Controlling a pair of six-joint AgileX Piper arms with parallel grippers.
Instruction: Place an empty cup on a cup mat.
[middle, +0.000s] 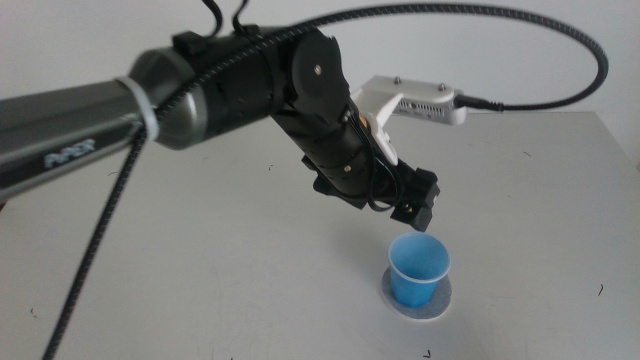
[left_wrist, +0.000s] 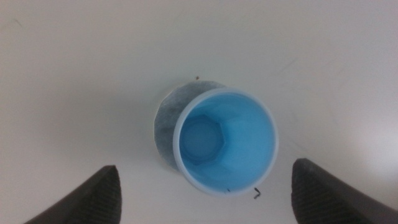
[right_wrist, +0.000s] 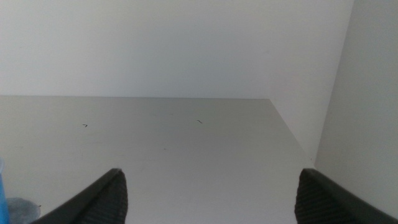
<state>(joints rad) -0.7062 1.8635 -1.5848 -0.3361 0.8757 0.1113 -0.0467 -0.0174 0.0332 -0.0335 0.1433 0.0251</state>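
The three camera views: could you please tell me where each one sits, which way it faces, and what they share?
Middle view: above the table, facing forward and down; shows the left arm and left tool above the blue cup on the cup mat.
Left wrist view: on the left wrist, looking straight down into the cup; open jaws at the bottom edge.
Right wrist view: on the waiting right arm, facing low across the table; open jaws show.
Shared: cup and mat.
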